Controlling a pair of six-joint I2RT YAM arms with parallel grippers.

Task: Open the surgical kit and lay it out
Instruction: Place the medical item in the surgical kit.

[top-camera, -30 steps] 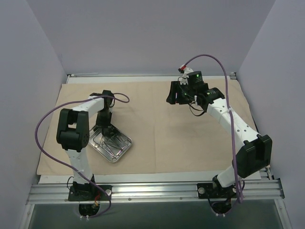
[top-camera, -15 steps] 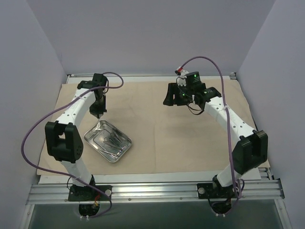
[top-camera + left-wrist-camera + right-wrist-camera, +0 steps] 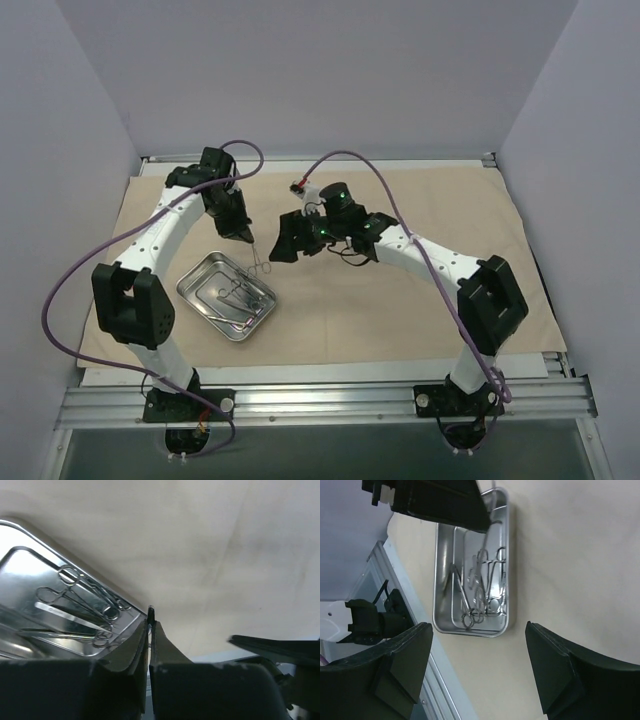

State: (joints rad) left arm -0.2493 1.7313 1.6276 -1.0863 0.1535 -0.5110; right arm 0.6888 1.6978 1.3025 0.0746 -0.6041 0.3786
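**Left gripper point(image 3: 246, 238) clenched on ring-handled forceps point(image 3: 258, 263); right gripper point(image 3: 281, 243) spread wide, holding nothing, close beside it.**

The forceps hang from the left gripper's tips at the far edge of the steel tray point(image 3: 207, 313); whether they clear its rim is unclear. The tray sits below both grippers, toward the arm bases, on the flat beige cloth wrap point(image 3: 400, 310). Bare cloth stretches wide to the right of the right gripper and beyond both, its edges and the grey walls point(image 3: 60, 130) well apart from them. Between the two grippers there is little room. In the left wrist view the left fingers point(image 3: 125, 655) fill the lower half and hide the grip point. The other instruments point(image 3: 480, 597) overlap in the tray, too tangled to count.
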